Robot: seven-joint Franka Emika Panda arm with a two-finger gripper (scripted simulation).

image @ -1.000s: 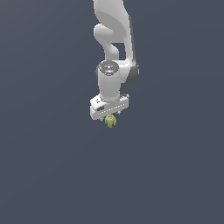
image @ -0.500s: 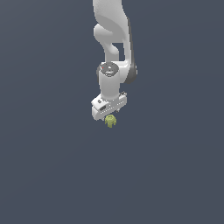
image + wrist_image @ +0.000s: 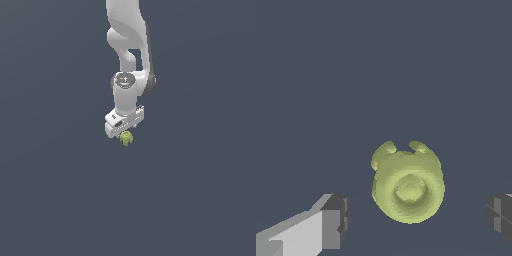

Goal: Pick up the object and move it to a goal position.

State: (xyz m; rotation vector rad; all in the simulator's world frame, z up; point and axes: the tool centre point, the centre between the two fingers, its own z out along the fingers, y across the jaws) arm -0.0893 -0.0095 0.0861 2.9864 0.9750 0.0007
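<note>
Arm has turned and shifted slightly since a second ago; gripper (image 3: 416, 217) is standing wide open above the object (image 3: 407, 186) (untouched), with lowering and closing pending.

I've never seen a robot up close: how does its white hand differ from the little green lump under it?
The white blocky hand is angular and smooth; the olive-green lumpy object is rounded and mottled. The hand is wider than the object, its dark fingertips standing apart on either side.
</note>
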